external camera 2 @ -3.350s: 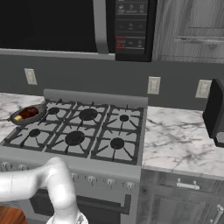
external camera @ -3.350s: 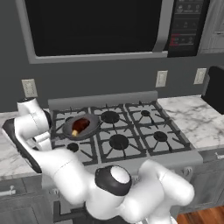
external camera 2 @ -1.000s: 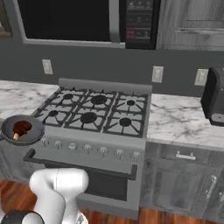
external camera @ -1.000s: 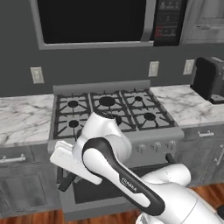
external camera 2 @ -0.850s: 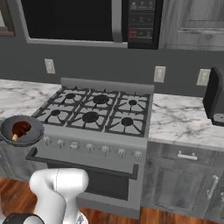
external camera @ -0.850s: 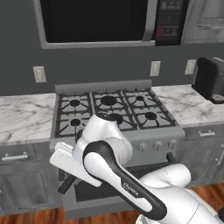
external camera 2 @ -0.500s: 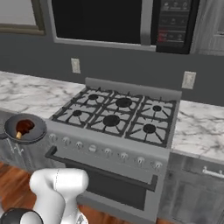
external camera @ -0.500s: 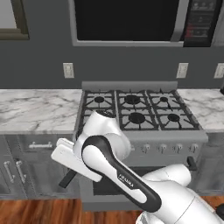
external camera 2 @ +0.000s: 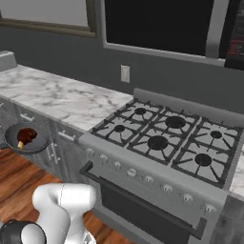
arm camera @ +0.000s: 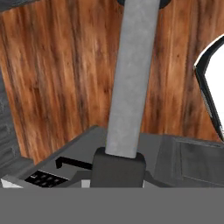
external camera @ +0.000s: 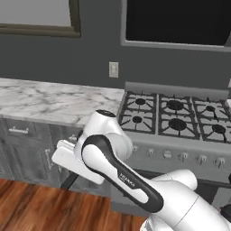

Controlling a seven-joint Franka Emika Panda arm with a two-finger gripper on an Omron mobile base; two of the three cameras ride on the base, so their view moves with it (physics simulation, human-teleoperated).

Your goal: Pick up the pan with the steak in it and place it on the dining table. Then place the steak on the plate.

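While the arm folds low in front of the cabinets, one pan [external camera 2: 26, 138] hangs in mid-air over the wood floor [external camera 2: 19, 174], left of the stove [external camera 2: 167, 138], clear of every counter. One steak [external camera 2: 26, 135] lies inside it, dark red-brown with a tan end. Hand view: the pan's long handle [arm camera: 131, 78] runs straight up the frame, and the gripper [arm camera: 118, 168] is clamped narrow around its near end, one dark finger [arm camera: 118, 170] visible against the shaft.

Stove: six burners counted, in two rows of three, with a row of knobs along the front and an oven door with a bar handle below. One wall outlet [external camera: 113, 69] sits on the dark grey wall beside it. One marble counter [external camera: 49, 101] runs left of the stove, over grey cabinets. Floor is reddish-brown planks.
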